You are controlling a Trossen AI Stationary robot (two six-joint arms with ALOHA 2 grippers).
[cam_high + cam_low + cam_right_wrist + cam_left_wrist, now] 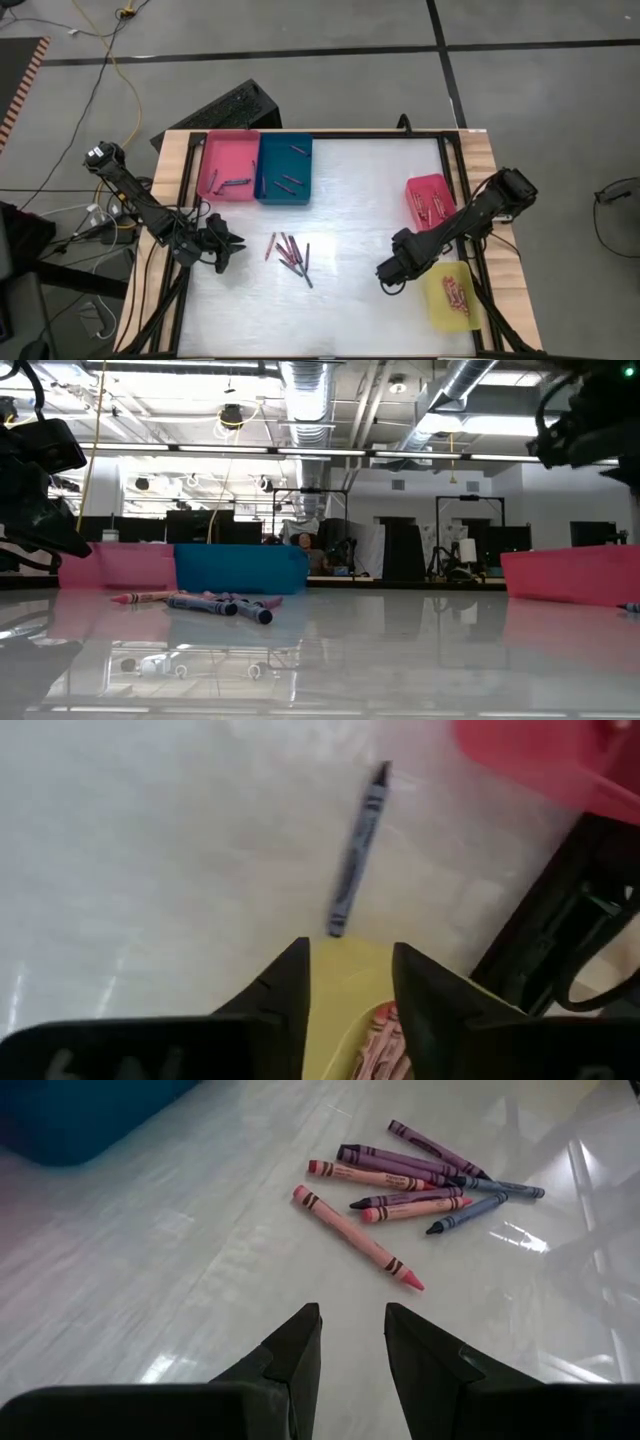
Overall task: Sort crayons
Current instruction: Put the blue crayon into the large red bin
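While both arms hang low over the white table (350, 190), the loose crayons (290, 252) lie in a small cluster near the middle, a little left of centre. From the left wrist view that pile is pink, purple and grey-blue sticks fanned across each other, with one pink crayon (356, 1236) lying apart on the side nearest the gripper.

Over on the left, the left gripper (226, 248) sits just left of that cluster, fingers pointing toward it, with a narrow gap between them and nothing in it.

At the far left of the table, the pink tray (228, 166) and the blue tray (285, 168) stand touching side by side, each with a few crayons inside.

On the right, the red tray (430, 200) holds several crayons, and the yellow tray (452, 297) nearer the front edge holds a bunch too. The right gripper (388, 274) hovers just left of the yellow tray. Its wrist view looks down past slightly parted, empty fingers at the yellow tray's rim, some pinkish crayons inside it, and one grey-blue crayon (358, 850) lying alone on the table just outside, between the yellow and red trays.
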